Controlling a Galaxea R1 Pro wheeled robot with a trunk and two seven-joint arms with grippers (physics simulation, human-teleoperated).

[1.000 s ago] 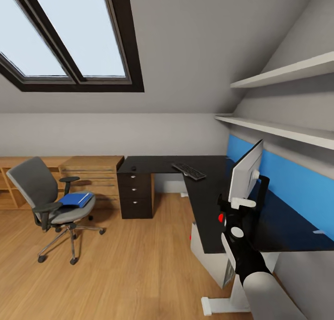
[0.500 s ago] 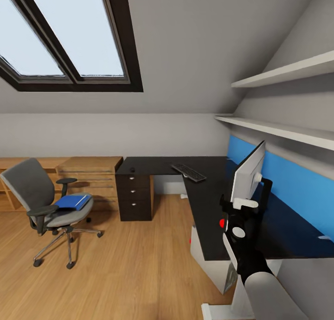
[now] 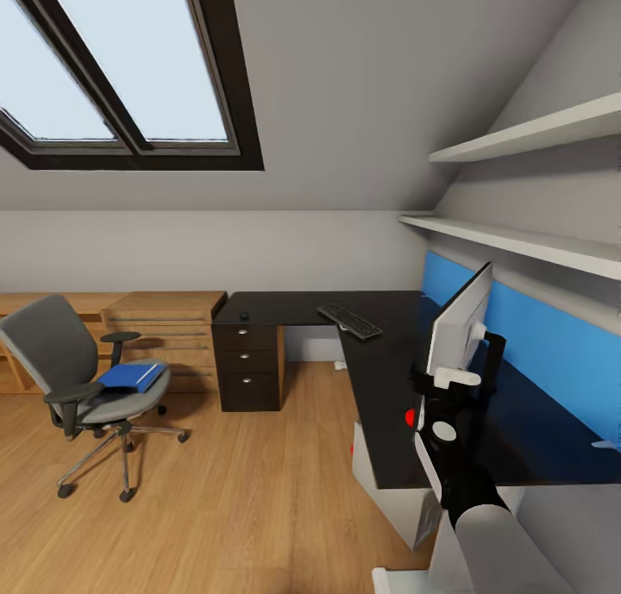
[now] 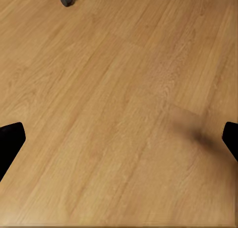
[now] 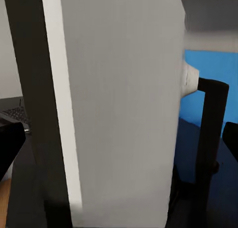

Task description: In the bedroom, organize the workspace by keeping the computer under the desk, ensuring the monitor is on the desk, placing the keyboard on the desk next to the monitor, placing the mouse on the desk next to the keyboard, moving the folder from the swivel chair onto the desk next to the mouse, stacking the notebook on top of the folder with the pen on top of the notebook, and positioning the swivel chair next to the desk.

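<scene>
The black L-shaped desk (image 3: 379,378) runs along the right wall. On it lie the keyboard (image 3: 350,320) and the small black mouse (image 3: 244,315). The monitor (image 3: 461,320) stands edge-on over the desk. My right gripper (image 3: 442,377) is at its lower edge, and the white back (image 5: 124,104) sits between the wide-apart fingers (image 5: 10,143), gripper open. The grey computer (image 3: 388,490) sits under the desk. The blue folder (image 3: 131,375) lies on the swivel chair (image 3: 60,361) at the left. My left gripper (image 4: 119,139) hangs open over bare floor. The notebook is out of view.
A light wooden chest of drawers (image 3: 164,327) stands between the chair and the desk's black drawer unit (image 3: 248,361). Two white shelves (image 3: 526,240) hang above a blue wall panel (image 3: 552,335). A pale sliver (image 3: 605,444) lies on the desk's far right, too small to identify.
The whole view has drifted, so the chair and chest now sit further left in the picture. My right gripper stays at the monitor's lower edge.
</scene>
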